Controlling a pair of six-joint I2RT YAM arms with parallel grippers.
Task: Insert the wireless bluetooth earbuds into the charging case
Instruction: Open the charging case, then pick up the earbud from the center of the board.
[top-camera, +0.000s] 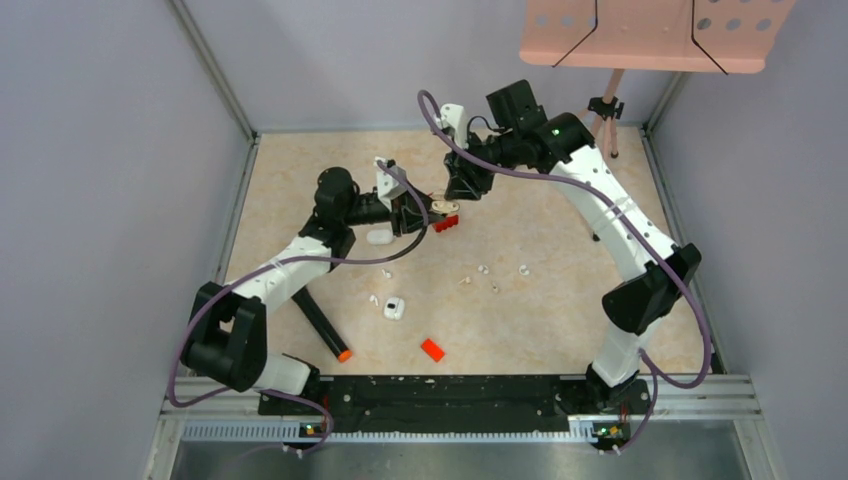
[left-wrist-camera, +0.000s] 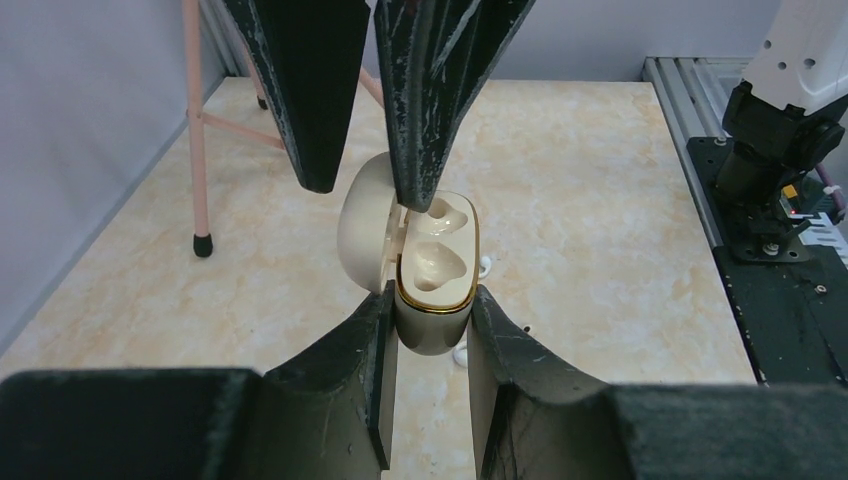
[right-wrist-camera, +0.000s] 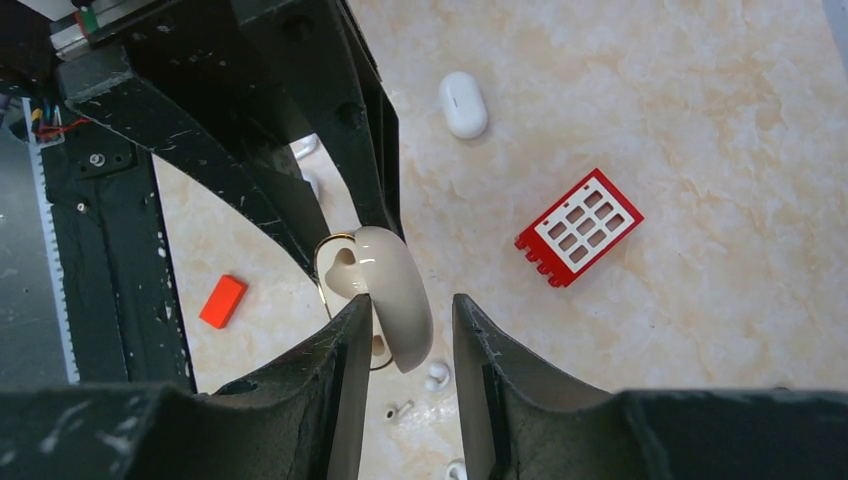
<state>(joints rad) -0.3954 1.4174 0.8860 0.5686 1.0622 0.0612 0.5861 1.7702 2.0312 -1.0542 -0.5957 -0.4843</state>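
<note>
Two wells, both empty, show in the one cream charging case, which my left gripper clamps by its body above the table. My right gripper stands narrowly parted astride the raised lid, not pinching it. Six tiny white earbuds, as best I can count, lie loose on the table.
</note>
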